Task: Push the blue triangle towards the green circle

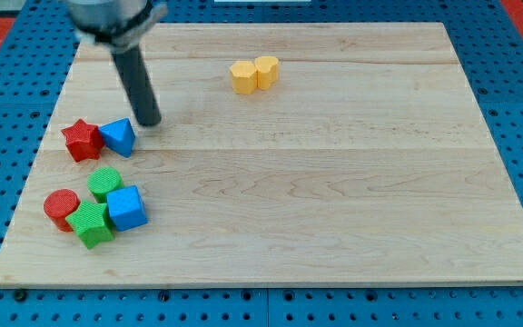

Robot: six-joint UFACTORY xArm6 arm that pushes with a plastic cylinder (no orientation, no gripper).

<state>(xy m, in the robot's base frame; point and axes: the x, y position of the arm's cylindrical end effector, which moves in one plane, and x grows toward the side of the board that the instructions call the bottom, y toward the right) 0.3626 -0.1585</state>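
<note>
My tip (149,123) just above-right of blue triangle (118,137), green circle (105,183) below; no pincer on rig.

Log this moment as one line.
my tip: just upper right of blue triangle | triangle touches red star | green circle below, apart

My tip (150,122) rests on the wooden worktop (334,182) just above and right of the blue triangle (118,137), which touches a red star (82,139) on its left. Below them sits a cluster: green circle (105,182), blue cube (127,207), green block (91,223), red cylinder (61,207). Two yellow blocks (254,74) touch near the view's top
</note>
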